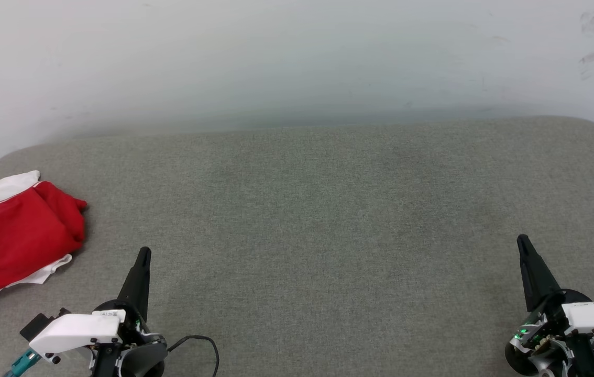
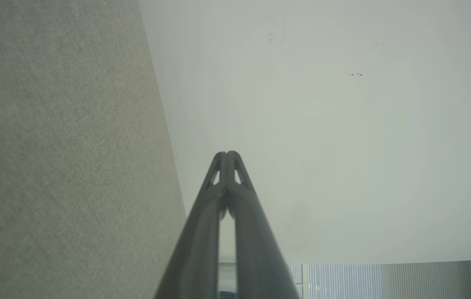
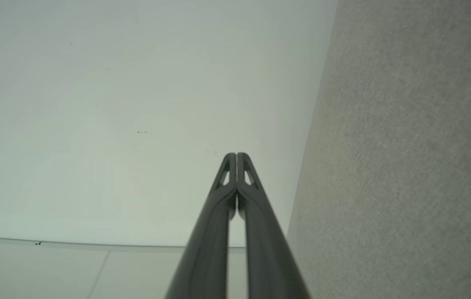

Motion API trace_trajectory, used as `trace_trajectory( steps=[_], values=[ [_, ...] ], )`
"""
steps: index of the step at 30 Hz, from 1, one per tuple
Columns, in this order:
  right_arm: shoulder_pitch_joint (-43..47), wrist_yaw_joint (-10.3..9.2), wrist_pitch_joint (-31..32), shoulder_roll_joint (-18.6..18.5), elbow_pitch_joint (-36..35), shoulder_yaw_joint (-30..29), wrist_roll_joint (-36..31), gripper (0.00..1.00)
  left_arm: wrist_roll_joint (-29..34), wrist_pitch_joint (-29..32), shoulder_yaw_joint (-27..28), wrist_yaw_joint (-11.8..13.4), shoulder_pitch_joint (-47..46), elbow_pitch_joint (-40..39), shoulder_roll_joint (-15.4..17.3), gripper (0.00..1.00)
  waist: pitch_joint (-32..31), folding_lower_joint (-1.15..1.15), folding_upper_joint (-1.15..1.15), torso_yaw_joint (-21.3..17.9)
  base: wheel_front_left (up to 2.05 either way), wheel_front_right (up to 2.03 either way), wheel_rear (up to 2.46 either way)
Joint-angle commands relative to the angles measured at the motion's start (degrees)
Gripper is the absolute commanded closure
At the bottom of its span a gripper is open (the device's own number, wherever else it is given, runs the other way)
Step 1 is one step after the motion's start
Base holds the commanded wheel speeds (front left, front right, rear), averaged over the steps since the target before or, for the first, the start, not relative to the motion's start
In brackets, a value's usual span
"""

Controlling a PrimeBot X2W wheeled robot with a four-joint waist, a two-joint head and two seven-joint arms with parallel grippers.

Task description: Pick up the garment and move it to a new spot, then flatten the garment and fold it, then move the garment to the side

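Note:
The garment (image 1: 11, 238), red with white sleeve parts and a striped hem, lies folded into a compact bundle at the far left edge of the grey padded surface (image 1: 307, 220). My left gripper (image 1: 143, 252) hovers to the right of it, apart from the cloth, its dark fingers pressed together and holding nothing. My right gripper (image 1: 522, 240) stands at the far right of the surface, also shut and empty. In the left wrist view the left gripper (image 2: 227, 153) shows its tips touching. In the right wrist view the right gripper (image 3: 236, 154) shows the same.
A pale wall (image 1: 297, 57) rises directly behind the surface's rounded back edge. A black cable (image 1: 202, 343) loops near my left wrist. The wide middle of the grey surface lies between my two grippers.

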Motion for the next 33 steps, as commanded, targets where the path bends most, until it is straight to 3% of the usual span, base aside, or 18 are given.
trace_trajectory(
  steps=[1,31,32,33],
  values=[
    [-0.6,-0.02,0.1,0.2,0.0,0.0,-0.3,1.00,0.1,0.1,0.1,-0.2,-0.5,0.0,-0.1,1.00,0.0,0.00,0.00,0.0,0.00,0.00,0.00],
    [-0.6,-0.02,0.1,0.2,0.0,0.0,-0.3,1.00,0.1,0.1,0.1,-0.2,-0.5,0.0,-0.1,1.00,0.0,0.00,0.00,0.0,0.00,0.00,0.00],
    [0.1,0.00,0.0,0.0,0.1,0.0,0.0,0.00,0.0,0.0,-0.1,0.0,0.1,0.1,0.0,0.00,0.0,0.00,0.00,0.0,0.00,0.00,0.00],
    [0.5,-0.01,-0.1,0.0,0.5,0.1,0.0,0.00,0.0,-0.1,-0.1,0.0,0.4,0.6,-0.1,0.00,0.0,0.00,0.00,0.0,0.00,0.00,0.00]
  ],
)
